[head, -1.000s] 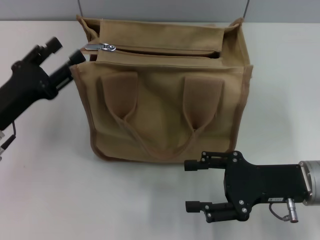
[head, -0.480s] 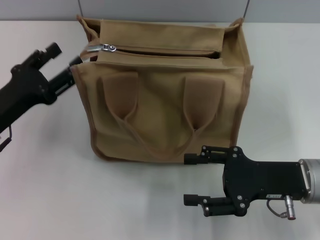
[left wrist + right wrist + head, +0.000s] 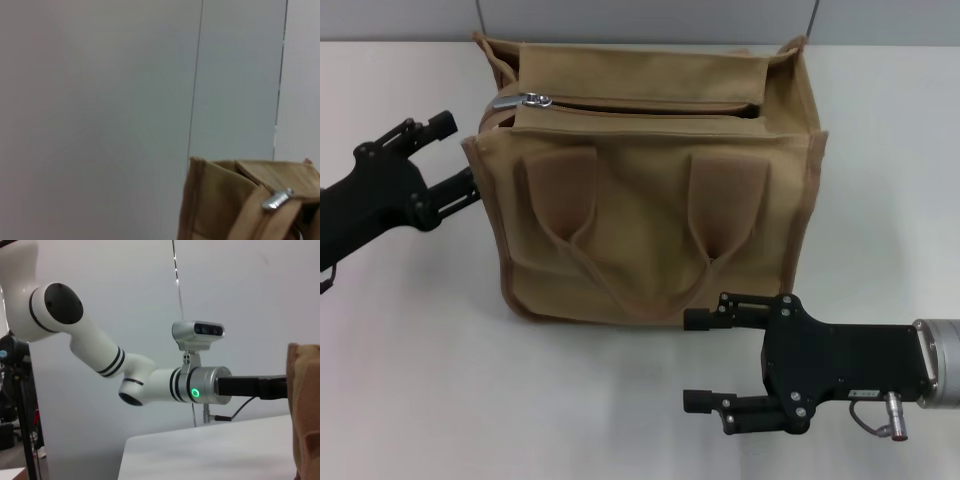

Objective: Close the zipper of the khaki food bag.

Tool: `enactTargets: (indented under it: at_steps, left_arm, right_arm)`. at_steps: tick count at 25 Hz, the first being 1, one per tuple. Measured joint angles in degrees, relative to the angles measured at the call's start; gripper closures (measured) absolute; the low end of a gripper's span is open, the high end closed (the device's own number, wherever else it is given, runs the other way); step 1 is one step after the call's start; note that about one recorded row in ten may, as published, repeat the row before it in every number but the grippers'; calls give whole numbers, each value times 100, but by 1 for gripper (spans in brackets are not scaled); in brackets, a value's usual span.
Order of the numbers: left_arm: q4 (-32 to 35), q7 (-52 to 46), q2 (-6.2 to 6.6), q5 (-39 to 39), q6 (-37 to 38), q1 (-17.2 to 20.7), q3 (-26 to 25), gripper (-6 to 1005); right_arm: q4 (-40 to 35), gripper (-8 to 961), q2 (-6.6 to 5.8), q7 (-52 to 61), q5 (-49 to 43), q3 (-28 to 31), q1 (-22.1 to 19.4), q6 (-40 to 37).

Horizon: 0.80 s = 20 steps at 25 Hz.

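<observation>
Closest to the head camera is the right end effector [image 3: 705,360], a boxy black unit on a silver wrist, sitting low over the white surface [image 3: 420,380] just in front of the bag's lower front edge. Its two thin black fingers are spread wide apart and hold nothing. The upper finger is right at the bag's bottom seam, though it's hard to say if it actually touches.

Behind it stands the boxy khaki canvas food bag [image 3: 640,180] with darker tan piping, upright in the middle of the surface, with one looped tan handle [image 3: 640,235] hanging flat on its front. Along the top runs the khaki-taped zipper [image 3: 640,100], with a dark gap showing along it. The shiny silver pull tab [image 3: 522,99] sits at the bag's left end. The right end of the zip disappears under a fold of fabric.

The black left end effector [image 3: 455,155] is just off the bag's left side, below the tab, fingers parted and empty. Its arm is cut off by the frame edge.

The left wrist view only catches the bag's top corner and the tab [image 3: 276,199], the rest is grey wall [image 3: 100,100].
</observation>
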Motion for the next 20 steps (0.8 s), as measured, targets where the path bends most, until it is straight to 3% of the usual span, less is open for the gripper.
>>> enactTargets:
  at_steps: [7,20]
  left_arm:
    - [-299,73,-13,-696,-190,-91,19,227]
    - [-596,262,-5,-813,59,-26,40,273]
  right_arm:
    - [130,212,5,-67,120,-9,0,-1]
    - [147,212,5,-67,134,8,-7,6]
